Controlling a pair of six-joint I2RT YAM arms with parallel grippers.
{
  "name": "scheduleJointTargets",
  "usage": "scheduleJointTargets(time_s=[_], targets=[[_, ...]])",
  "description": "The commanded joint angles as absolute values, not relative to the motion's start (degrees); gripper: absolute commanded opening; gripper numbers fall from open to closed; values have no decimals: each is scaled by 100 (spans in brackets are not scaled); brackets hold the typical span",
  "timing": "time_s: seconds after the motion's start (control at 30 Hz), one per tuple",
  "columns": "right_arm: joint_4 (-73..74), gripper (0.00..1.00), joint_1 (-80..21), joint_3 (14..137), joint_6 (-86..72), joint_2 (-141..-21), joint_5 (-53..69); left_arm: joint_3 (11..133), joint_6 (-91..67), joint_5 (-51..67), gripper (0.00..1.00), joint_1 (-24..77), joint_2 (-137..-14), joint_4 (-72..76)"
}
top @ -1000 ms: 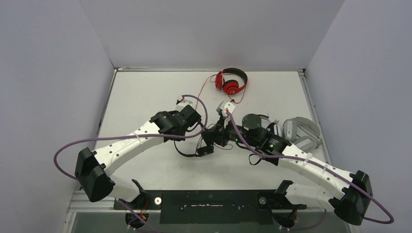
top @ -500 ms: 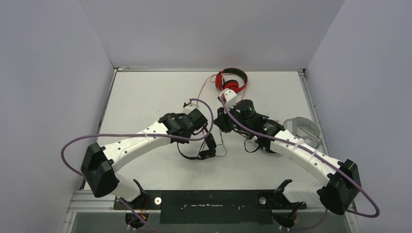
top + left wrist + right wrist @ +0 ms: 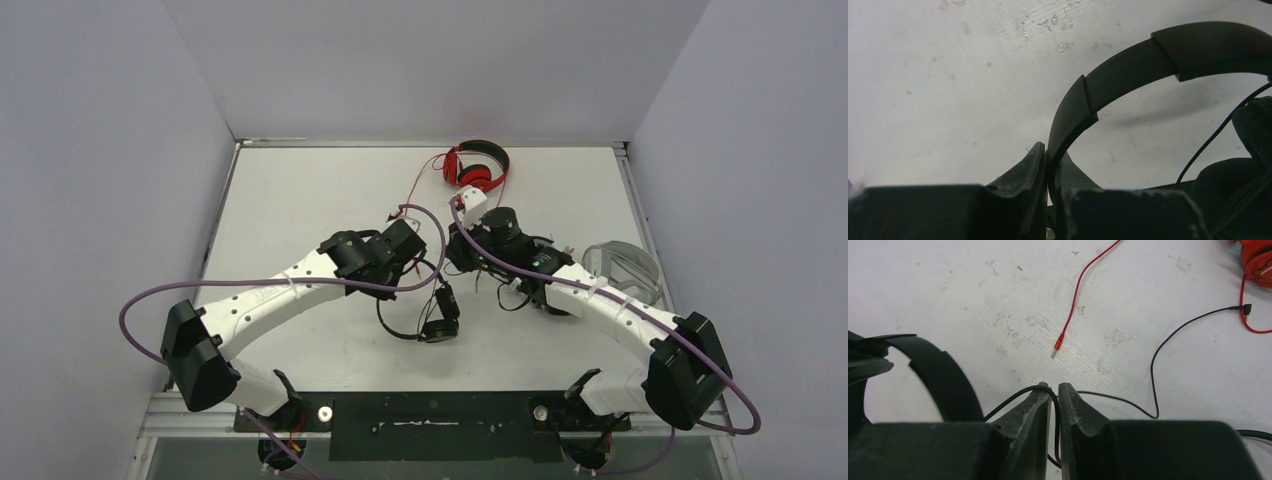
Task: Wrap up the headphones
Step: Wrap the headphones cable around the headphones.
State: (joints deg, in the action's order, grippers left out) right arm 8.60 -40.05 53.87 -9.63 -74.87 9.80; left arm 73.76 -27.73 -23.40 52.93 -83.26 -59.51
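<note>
Red headphones [image 3: 477, 166] at table's [image 3: 290, 190] far edge, grey pair [image 3: 622, 268] right, left gripper [image 3: 1050, 162] clamped on black headband [image 3: 1128, 75], earcups [image 3: 441, 318] hanging nearward, right gripper [image 3: 1054, 392] pinching black cable [image 3: 1168, 342].

1. We see the black headphones [image 3: 432, 310] near the middle of the table, headband raised and one ear cup low at the front. The left wrist view shows the segmented black headband [image 3: 1128, 80] arching up over the table surface, with padded ear cups [image 3: 1233, 195] at lower right.
2. We see their thin black cable [image 3: 1168, 350] hanging from the right gripper above the table and ending in an angled plug [image 3: 1244, 308].
3. We see the red headphones [image 3: 477, 166] lying flat at the far edge, their red cable [image 3: 1075, 295] trailing forward to a gold-tipped plug [image 3: 1058, 346].
4. We see the light grey headphones [image 3: 630, 268] lying at the right side, partly hidden.
</note>
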Motion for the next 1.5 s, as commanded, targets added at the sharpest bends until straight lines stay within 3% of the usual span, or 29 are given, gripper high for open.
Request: scheduleJointTargets(time_s=[0.0, 0.23, 0.73, 0.93, 1.17, 1.37, 1.47], targets=[[-386, 13, -3569, 5051, -1272, -7527, 1800, 7793, -2560, -1132, 0, 5329, -7696, -5709], [-2085, 15, -3149, 4246, -1936, -7479, 3160, 8302, -2633, -3, 0, 5322, -7141, -5769], [-4025, 21, -3138, 3432, -2801, -7880, 3697, 10852, -3493, 406, 0, 5270, -7820, -6721], [-4727, 24, -3146, 2829, -3099, -7719, 3922, 11512, -3666, 937, 0, 4557, -8149, -6759], [-3657, 26, -3082, 2658, -2669, -6854, 3006, 11549, -3663, 1435, 0, 3916, -8337, -6723], [-2988, 45, -2533, 2618, -2699, -6193, 2568, 11588, -3685, 1330, 0, 3795, -8303, -6806], [-2843, 48, -2205, 2626, -2816, -6095, 2792, 11674, -3696, 1314, 0, 3739, -8271, -6880]])
